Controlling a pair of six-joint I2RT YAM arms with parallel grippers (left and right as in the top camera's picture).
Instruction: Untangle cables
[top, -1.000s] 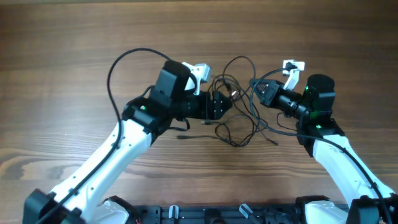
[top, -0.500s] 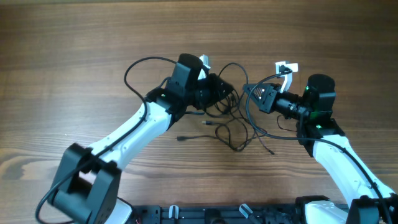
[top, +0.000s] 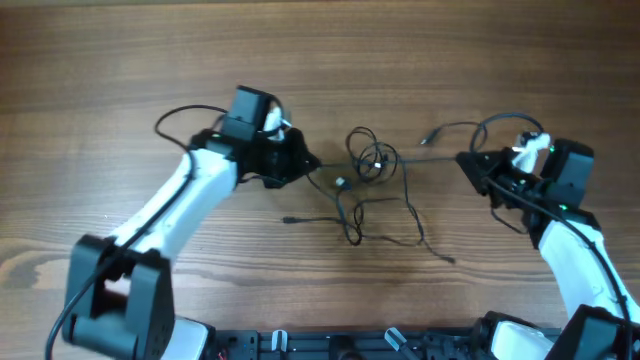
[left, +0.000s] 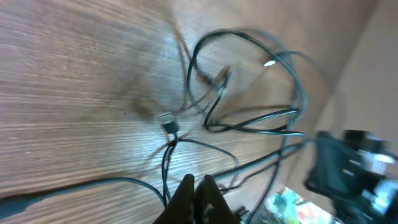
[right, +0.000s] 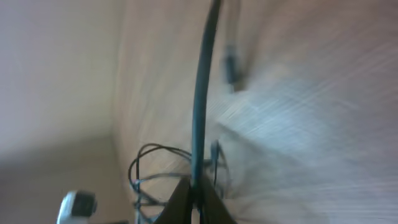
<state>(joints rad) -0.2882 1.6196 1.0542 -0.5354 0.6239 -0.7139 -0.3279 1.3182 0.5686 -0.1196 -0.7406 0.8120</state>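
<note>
The cables (top: 372, 157) lie mid-table as a small coil with thin black strands trailing toward the front. My left gripper (top: 308, 165) sits just left of the coil. Its jaws (left: 198, 182) are pressed together on a strand that leads up to a small plug (left: 169, 124). My right gripper (top: 466, 162) is to the right of the coil. In its wrist view the right gripper (right: 196, 183) is shut on a cable (right: 202, 93) that runs taut, straight away from the fingertips. A loose plug end (top: 426, 138) lies between the coil and the right gripper.
The wooden table (top: 120, 60) carries both arms. Thicker black arm wires (top: 500, 121) loop beside the left wrist (top: 172, 117) and above the right wrist. The right arm (left: 348, 163) shows at the edge of the left wrist view. The robot base (top: 380, 345) lines the front edge.
The left gripper closed and drew back to the left. The right arm pulled away to the right. The tangle between them has stretched out and loosened.
</note>
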